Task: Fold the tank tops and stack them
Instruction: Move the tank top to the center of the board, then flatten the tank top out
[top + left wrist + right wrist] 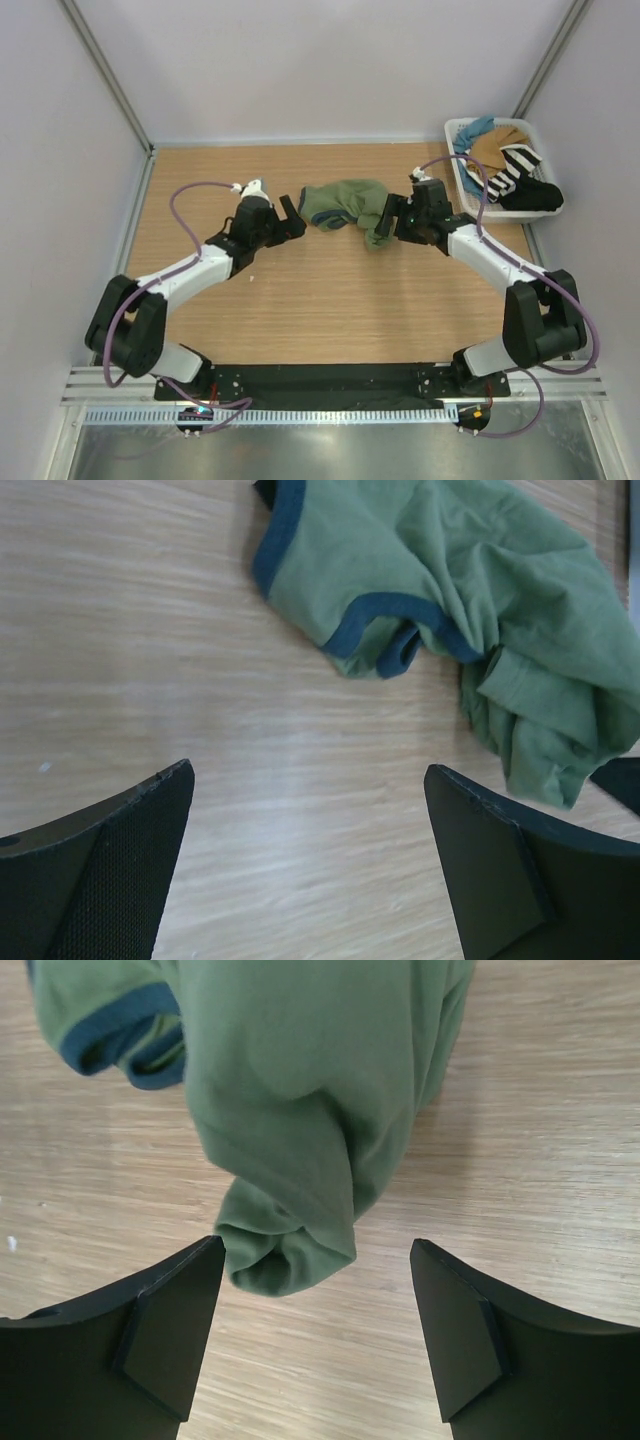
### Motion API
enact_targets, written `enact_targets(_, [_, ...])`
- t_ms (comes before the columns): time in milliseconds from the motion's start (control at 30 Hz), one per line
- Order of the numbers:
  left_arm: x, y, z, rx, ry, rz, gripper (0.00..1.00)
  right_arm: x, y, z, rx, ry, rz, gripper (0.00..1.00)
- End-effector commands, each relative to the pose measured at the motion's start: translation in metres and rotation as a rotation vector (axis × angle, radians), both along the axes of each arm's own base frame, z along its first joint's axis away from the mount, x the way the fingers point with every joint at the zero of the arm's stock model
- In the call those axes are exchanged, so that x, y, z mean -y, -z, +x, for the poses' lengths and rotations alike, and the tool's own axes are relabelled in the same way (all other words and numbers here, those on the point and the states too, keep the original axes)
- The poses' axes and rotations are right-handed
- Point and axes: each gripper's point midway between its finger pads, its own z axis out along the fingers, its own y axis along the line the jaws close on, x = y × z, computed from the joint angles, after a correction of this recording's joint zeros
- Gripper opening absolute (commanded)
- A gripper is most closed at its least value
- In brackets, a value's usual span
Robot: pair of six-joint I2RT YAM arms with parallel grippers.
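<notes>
Olive tank top (345, 203) bunched, outline hidden, left end effector (310, 778) open, right end effector (316, 1248) open, both empty

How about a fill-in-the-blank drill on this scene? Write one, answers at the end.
The green top lies crumpled on the ____.
The left gripper is ____, holding nothing.
The tan top lies in the white ____.
Missing words: table; open; basket.

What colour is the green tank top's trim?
Dark blue trim; left wrist view shows it best.
</notes>
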Motion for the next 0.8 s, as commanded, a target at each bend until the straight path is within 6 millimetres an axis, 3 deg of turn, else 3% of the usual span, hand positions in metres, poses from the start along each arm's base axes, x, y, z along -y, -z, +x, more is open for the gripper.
enact_targets(0, [0.026, 0.005, 0.018, -0.069, 0.024, -0.059, 0.97, 0.005, 0.002, 0.017, 0.053, 0.030, -0.051, 0.81])
enact_targets(133, [0.044, 0.023, 0.044, -0.113, 0.028, -0.062, 0.95, 0.006, 0.018, 0.026, 0.031, 0.041, -0.074, 0.81])
enact_targets(167, [0.052, 0.013, 0.056, -0.092, 0.031, -0.073, 0.94, 0.004, 0.020, 0.028, 0.026, 0.042, -0.073, 0.80])
enact_targets(233, [0.058, 0.043, 0.063, -0.171, 0.033, -0.037, 0.91, 0.009, 0.029, 0.031, 0.018, 0.075, -0.095, 0.76])
enact_targets(267, [0.066, 0.032, 0.076, -0.155, 0.039, -0.051, 0.83, 0.010, 0.031, 0.032, 0.020, 0.081, -0.094, 0.71])
enact_targets(300, [0.068, 0.054, 0.079, -0.199, 0.038, -0.026, 0.80, 0.009, 0.031, 0.031, 0.027, 0.081, -0.089, 0.70])
enact_targets(333, [0.070, 0.059, 0.080, -0.219, 0.035, -0.018, 0.75, 0.009, 0.030, 0.033, 0.036, 0.085, -0.083, 0.68])
enact_targets(367, [0.074, 0.056, 0.089, -0.213, 0.034, -0.022, 0.71, 0.009, 0.032, 0.031, 0.035, 0.083, -0.081, 0.61])
enact_targets(400, [0.074, 0.069, 0.090, -0.243, 0.029, -0.002, 0.65, 0.008, 0.031, 0.030, 0.040, 0.078, -0.074, 0.56])
enact_targets(433, [0.072, 0.072, 0.094, -0.245, 0.013, 0.017, 0.50, 0.007, 0.029, 0.030, 0.045, 0.075, -0.071, 0.48])
enact_targets(467, [0.073, 0.066, 0.101, -0.233, 0.009, 0.022, 0.41, 0.007, 0.030, 0.029, 0.042, 0.071, -0.072, 0.29])
enact_targets(500, [0.069, 0.069, 0.100, -0.248, 0.003, 0.050, 0.30, 0.008, 0.030, 0.028, 0.044, 0.067, -0.075, 0.22])
enact_targets(533, [0.066, 0.063, 0.103, -0.231, -0.011, 0.065, 0.10, 0.008, 0.028, 0.028, 0.043, 0.067, -0.078, 0.16])
enact_targets(567, [0.060, 0.063, 0.101, -0.225, -0.018, 0.091, 0.01, 0.007, 0.027, 0.027, 0.045, 0.063, -0.080, 0.10])
enact_targets(700, [0.028, 0.035, 0.096, -0.182, -0.076, 0.137, 0.00, 0.007, 0.016, 0.025, 0.062, 0.057, -0.070, 0.01])
enact_targets(767, [-0.001, 0.006, 0.091, -0.153, -0.126, 0.115, 0.00, -0.001, 0.001, 0.019, 0.073, 0.010, -0.039, 0.01])
